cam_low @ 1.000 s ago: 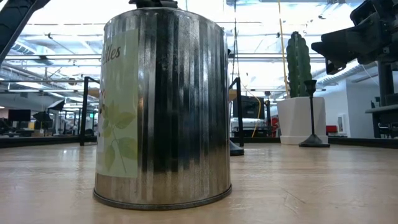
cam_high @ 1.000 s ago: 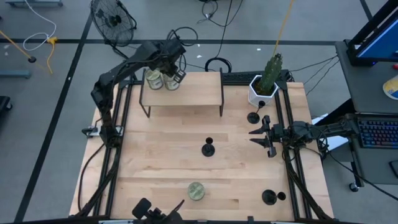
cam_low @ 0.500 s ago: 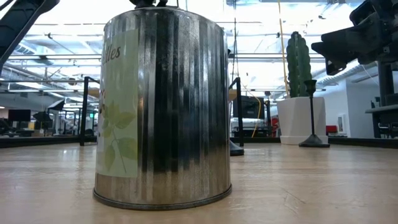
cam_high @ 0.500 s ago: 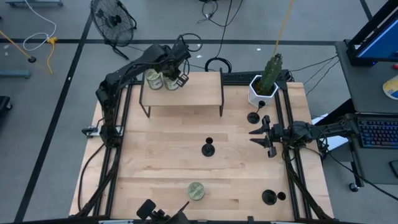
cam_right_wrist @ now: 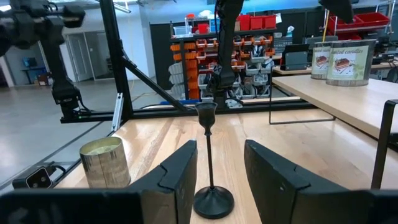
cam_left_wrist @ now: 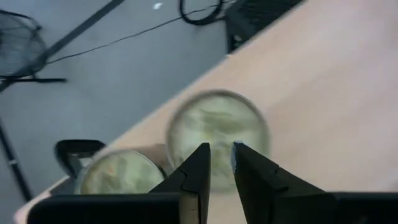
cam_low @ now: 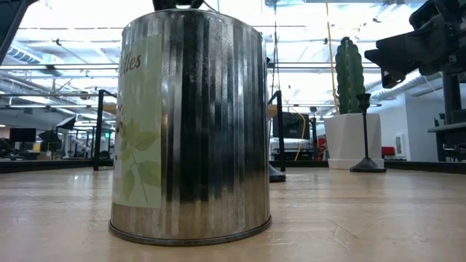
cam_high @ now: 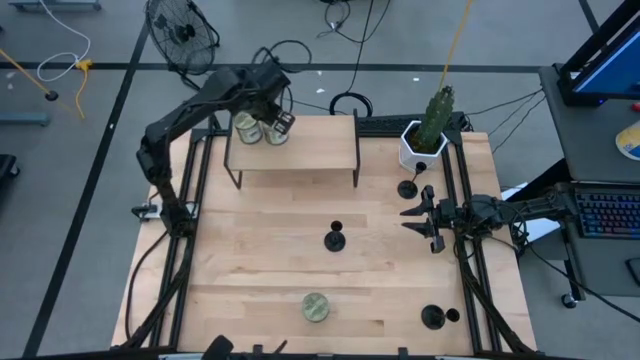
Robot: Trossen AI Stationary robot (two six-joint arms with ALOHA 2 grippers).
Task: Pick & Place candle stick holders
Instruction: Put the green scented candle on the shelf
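Observation:
Three black candle stick holders stand upright on their round bases on the table: one at mid-table (cam_high: 335,238), one by the white pot (cam_high: 407,188), one at the near right (cam_high: 432,317). My left gripper (cam_high: 280,122) hovers over two greenish jars (cam_high: 275,133) (cam_high: 246,127) on the shelf. Its fingers (cam_left_wrist: 221,152) are empty, with a narrow gap between them. My right gripper (cam_high: 415,218) waits open at the right edge. It points at the mid-table holder (cam_right_wrist: 208,155), which is some way off.
A wooden shelf on black legs (cam_high: 300,150) stands at the far left. A cactus in a white pot (cam_high: 425,135) is at the far right. A third jar (cam_high: 316,307) sits near the front edge and fills the low view (cam_low: 189,124).
My left gripper has risen a little over the shelf jars and drawn slightly toward the table's left, its fingers unchanged. The jars and holders have stayed put.

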